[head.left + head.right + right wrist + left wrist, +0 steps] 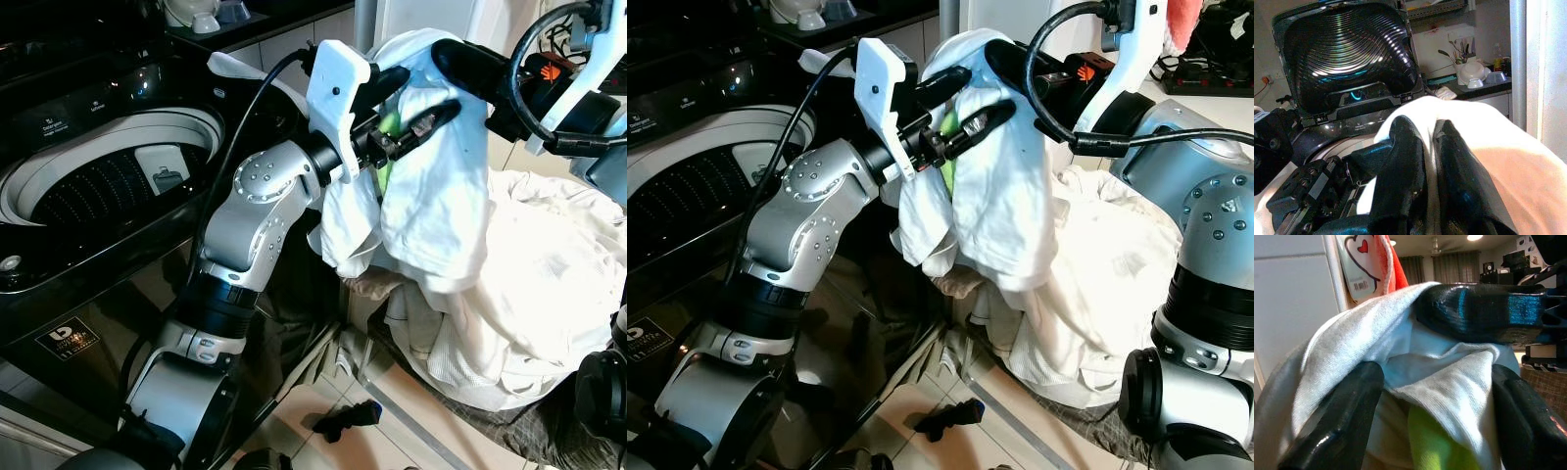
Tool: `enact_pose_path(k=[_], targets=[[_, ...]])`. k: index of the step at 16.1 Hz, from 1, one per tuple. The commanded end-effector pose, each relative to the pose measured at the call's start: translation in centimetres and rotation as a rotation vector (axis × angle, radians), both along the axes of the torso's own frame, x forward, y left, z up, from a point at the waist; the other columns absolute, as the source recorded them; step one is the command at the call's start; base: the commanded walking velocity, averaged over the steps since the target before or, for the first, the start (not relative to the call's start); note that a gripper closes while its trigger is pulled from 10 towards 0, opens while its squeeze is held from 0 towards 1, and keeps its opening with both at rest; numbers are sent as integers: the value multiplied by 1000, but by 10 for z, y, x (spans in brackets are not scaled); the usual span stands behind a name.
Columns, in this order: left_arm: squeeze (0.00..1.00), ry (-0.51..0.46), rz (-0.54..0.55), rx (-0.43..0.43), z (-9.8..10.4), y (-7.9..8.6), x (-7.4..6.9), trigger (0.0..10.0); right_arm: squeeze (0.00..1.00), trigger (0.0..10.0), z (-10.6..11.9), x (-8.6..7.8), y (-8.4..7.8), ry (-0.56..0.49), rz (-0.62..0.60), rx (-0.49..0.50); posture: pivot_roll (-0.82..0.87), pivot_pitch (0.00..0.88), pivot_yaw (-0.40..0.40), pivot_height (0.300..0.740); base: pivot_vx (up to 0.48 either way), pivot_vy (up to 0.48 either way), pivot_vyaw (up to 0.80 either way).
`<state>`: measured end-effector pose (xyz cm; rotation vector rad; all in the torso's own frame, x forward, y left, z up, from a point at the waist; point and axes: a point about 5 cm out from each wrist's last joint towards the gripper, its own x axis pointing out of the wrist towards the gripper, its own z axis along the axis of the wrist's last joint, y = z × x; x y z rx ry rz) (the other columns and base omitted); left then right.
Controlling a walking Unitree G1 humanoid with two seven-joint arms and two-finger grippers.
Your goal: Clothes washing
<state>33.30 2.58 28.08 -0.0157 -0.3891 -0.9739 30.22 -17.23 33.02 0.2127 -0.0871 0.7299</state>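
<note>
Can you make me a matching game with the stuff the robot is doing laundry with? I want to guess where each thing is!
Things:
1. white garment
2. washing machine
3. black sock
4. pile of white laundry

Places or states:
A. lying on the tiled floor
B. lid up, drum open
C. heaped below the right arm
D. held up by the right gripper

Pairs: 1-D, 2-B, 3-A, 4-C
</note>
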Motion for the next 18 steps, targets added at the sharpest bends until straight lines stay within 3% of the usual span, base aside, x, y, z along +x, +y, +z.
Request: enact_pose_path(k=[1,18], targets=[[0,-13,59,-17,5,9,7,0,0,0,7,-6,1,-48,10,-3,-80,0,73,740,0,0,0],[0,-84,111,-84,8,26,14,0,0,0,5,-6,-5,-36,-48,-4,-90,0,90,740,0,0,0]])
